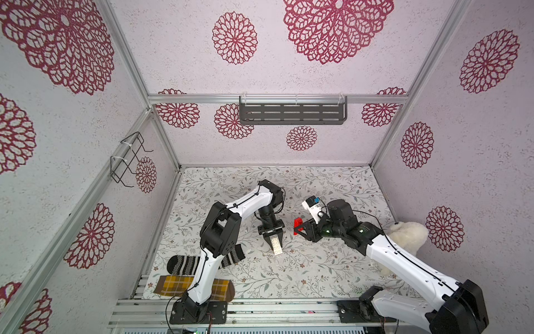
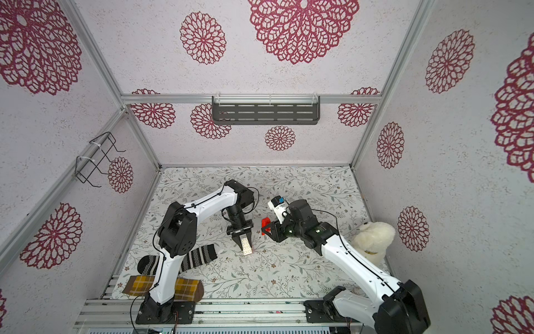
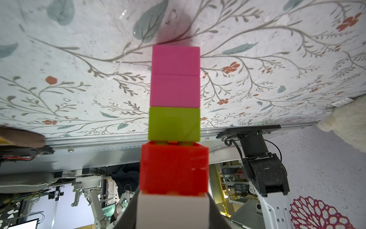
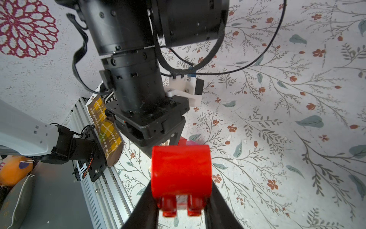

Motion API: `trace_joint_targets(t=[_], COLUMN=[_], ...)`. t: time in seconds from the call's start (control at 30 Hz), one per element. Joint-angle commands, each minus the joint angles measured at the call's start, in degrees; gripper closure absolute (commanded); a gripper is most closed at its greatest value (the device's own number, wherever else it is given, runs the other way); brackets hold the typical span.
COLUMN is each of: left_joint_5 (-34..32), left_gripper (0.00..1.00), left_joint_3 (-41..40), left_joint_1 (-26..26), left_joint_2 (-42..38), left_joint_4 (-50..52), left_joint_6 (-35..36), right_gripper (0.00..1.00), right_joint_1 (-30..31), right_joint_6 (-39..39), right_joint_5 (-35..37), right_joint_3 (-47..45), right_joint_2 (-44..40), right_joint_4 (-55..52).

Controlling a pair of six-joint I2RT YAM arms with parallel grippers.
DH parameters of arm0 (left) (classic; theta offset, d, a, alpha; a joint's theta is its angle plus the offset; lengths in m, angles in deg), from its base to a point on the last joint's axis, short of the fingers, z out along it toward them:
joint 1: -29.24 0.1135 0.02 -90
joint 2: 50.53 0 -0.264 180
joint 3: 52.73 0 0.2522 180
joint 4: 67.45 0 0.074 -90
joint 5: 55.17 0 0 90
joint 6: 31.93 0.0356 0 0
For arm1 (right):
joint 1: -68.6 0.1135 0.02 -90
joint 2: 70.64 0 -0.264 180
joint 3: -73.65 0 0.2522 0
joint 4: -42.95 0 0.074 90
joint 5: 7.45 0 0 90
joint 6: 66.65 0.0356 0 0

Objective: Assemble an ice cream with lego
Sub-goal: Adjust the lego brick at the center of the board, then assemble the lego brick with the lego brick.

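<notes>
Left arm pose: the left arm (image 1: 231, 211) rises from its base to a high elbow, then reaches forward. Its wrist is bent steeply down, so the left gripper (image 1: 274, 243) points at the mat (image 1: 318, 274).
Left gripper state: narrowed onto the white brick (image 1: 276, 246) at the top of the ice cream (image 3: 174, 119), one finger on each long side.
Ice cream: it hangs straight out from the fingertips. The order is white brick, stacked red brick (image 3: 174, 168), green brick (image 3: 174, 124), then two pink bricks (image 3: 175, 77) at the far end. I cannot tell whether the last pink one touches the mat. In both top views only the studded white face shows.
Right arm pose: the right arm (image 1: 404, 260) stretches low and nearly level towards the ice cream, with the forearm rolled.
Right gripper state: the right gripper (image 1: 299, 227) is clamped on the loose red brick (image 4: 181, 170), whose smooth side faces the wrist camera.
Loose red brick: near the ice cream but apart from it, on the side towards the right arm, and higher than the white brick.
Surroundings: a striped sock (image 1: 185, 264) and a plaid sock (image 1: 173, 286) lie well apart from the ice cream, beyond the left arm. A plush toy (image 1: 407, 240) sits well apart on the opposite side.
</notes>
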Motion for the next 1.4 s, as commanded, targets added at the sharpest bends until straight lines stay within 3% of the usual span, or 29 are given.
trace_joint_targets(t=[0.0, 0.13, 0.27, 0.83, 1.03, 1.2, 1.37], left_joint_5=[2.2, 2.1, 2.1, -0.6, -2.8, -4.4, -4.6], left_gripper=[0.59, 0.44, 0.35, 0.30, 0.26, 0.25, 0.23], left_joint_3=[0.8, 3.2, 4.8, 8.4, 10.4, 6.7, -3.3], left_joint_1=[0.5, 1.2, 2.0, 3.4, 3.4, 3.9, 5.5], left_joint_2=[1.3, 2.4, 3.1, 2.4, -0.6, -5.0, -11.9], left_joint_4=[0.4, 0.9, 1.0, -4.3, -8.5, -14.5, -24.0], left_joint_6=[-0.2, -0.6, -0.9, -3.3, -6.1, -8.1, -10.9], right_gripper=[1.00, 1.00, 1.00, 1.00, 1.00, 1.00, 1.00], right_joint_1=[-0.5, -0.9, -1.1, -1.5, 4.6, 10.6, 13.0], right_joint_6=[0.7, 0.8, 0.8, 0.9, -0.6, 0.1, 2.5], right_joint_5=[-1.3, -1.5, -1.8, -2.1, 4.7, 13.1, 16.4], right_joint_3=[0.0, -0.2, -0.3, 0.2, 4.6, 11.8, 18.8], right_joint_2=[-0.6, -0.6, -0.5, 1.4, 5.3, 10.6, 15.0], right_joint_4=[1.7, 1.9, 2.1, 1.1, -6.5, -14.2, -19.0])
